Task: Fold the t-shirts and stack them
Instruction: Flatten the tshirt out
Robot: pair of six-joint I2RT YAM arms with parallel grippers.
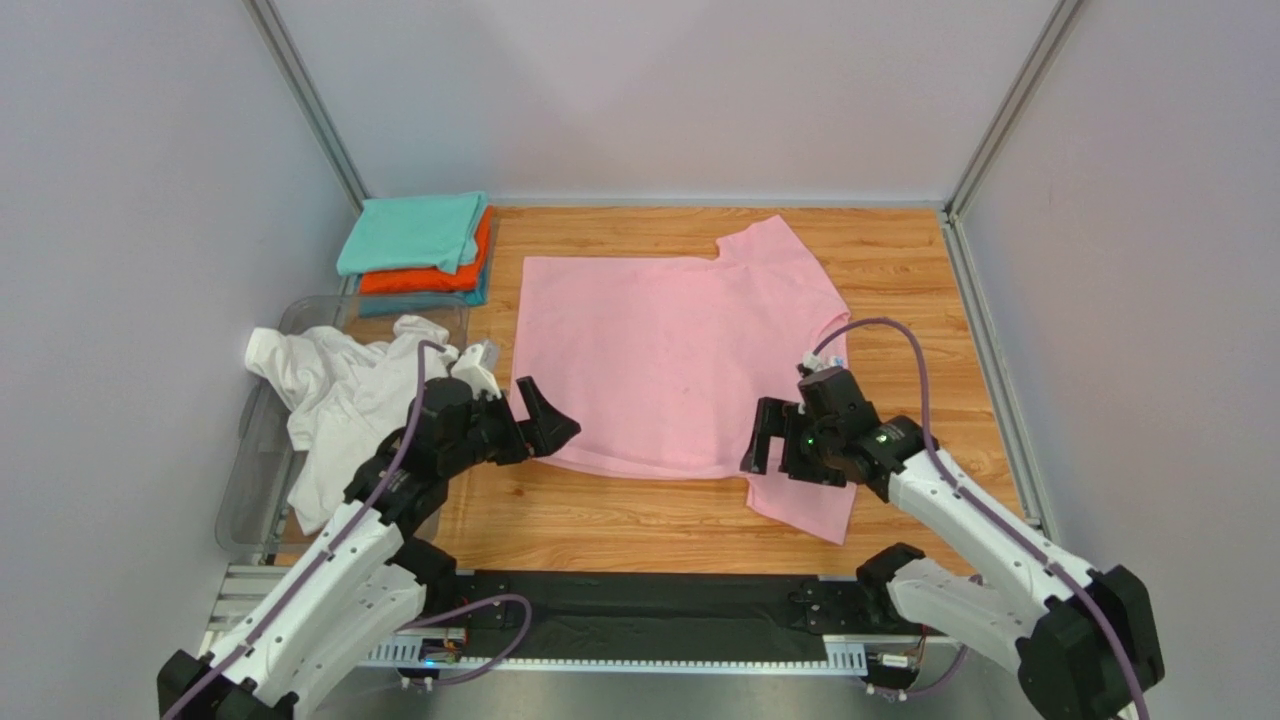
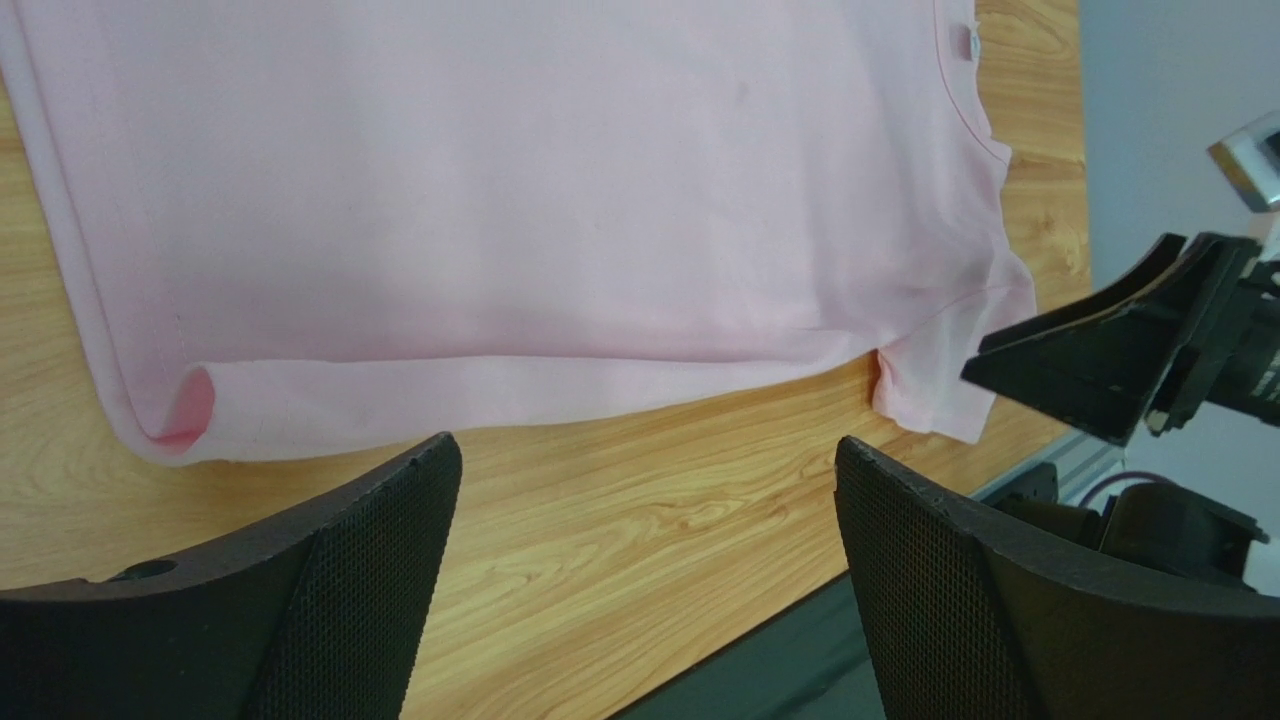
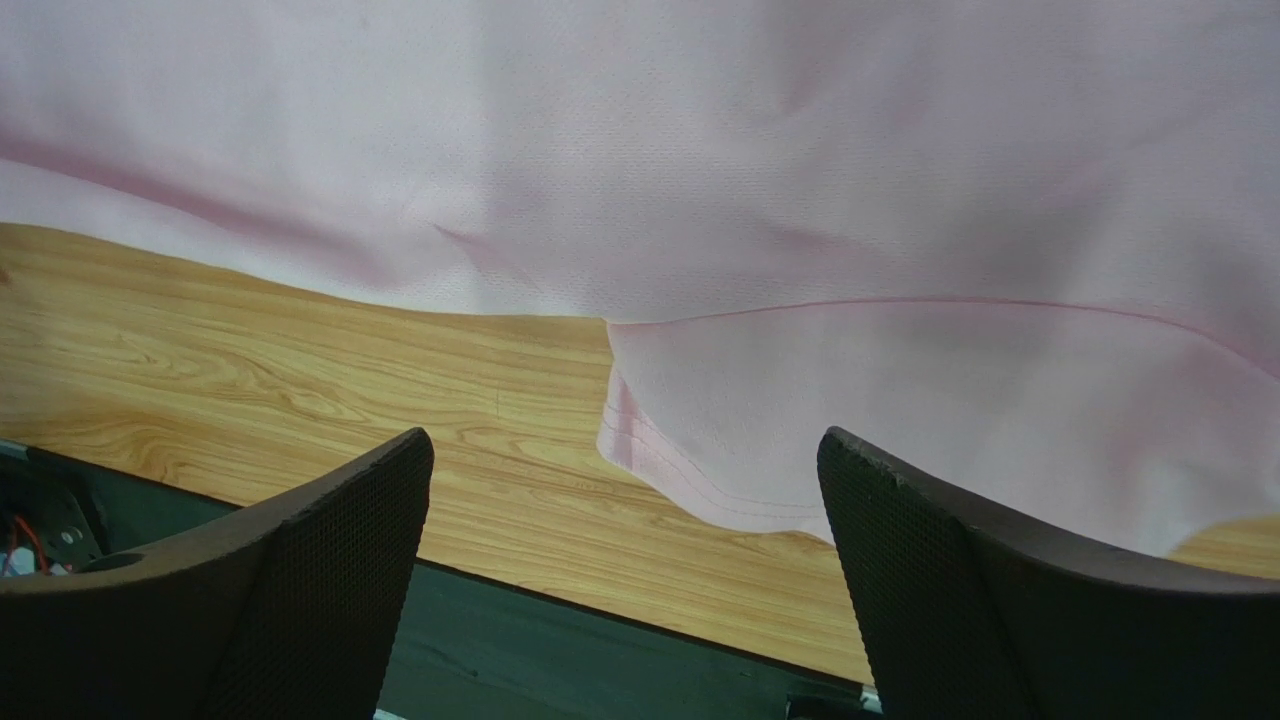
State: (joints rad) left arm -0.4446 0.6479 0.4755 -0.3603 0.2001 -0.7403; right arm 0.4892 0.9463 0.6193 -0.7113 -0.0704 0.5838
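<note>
A light pink t-shirt (image 1: 669, 353) lies spread flat on the wooden table (image 1: 646, 518), one sleeve at the far right and the other at the near right. My left gripper (image 1: 526, 428) stands open just off the shirt's near left corner, nothing between its fingers. In the left wrist view the pink t-shirt (image 2: 526, 195) lies beyond the open left gripper (image 2: 643, 458), bare wood under it. My right gripper (image 1: 774, 443) is open by the near right sleeve. The right wrist view has that sleeve's hem (image 3: 706, 480) just ahead of the open right gripper (image 3: 624, 446).
Folded teal (image 1: 413, 230), orange (image 1: 428, 278) and blue (image 1: 451, 300) t-shirts are stacked at the far left corner. A crumpled white t-shirt (image 1: 338, 398) hangs over a clear bin (image 1: 248, 495) at the left. Grey walls enclose the table. A black strip (image 1: 646, 608) runs along the near edge.
</note>
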